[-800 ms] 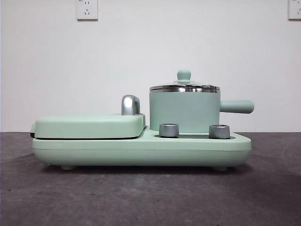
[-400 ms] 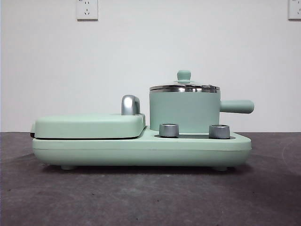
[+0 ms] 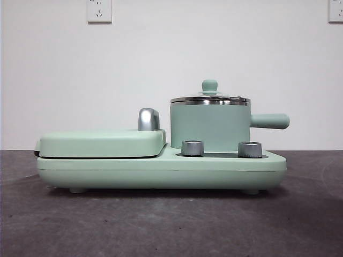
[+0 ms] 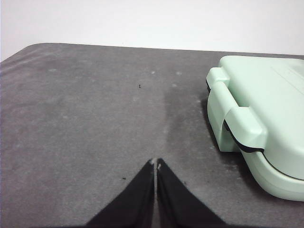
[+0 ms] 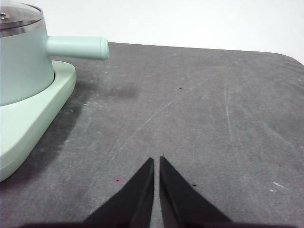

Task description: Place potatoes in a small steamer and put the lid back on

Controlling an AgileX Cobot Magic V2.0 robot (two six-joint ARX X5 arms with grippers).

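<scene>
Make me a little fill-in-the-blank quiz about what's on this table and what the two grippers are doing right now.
1. The glass lid sits ____ the small steamer.
2. The steamer's side handle points toward the ____ gripper.
3. Both the left gripper and the right gripper hold ____.
4. The two silver knobs stand on the appliance base in ____ of the steamer.

Missing words: on; right; nothing; front
</scene>
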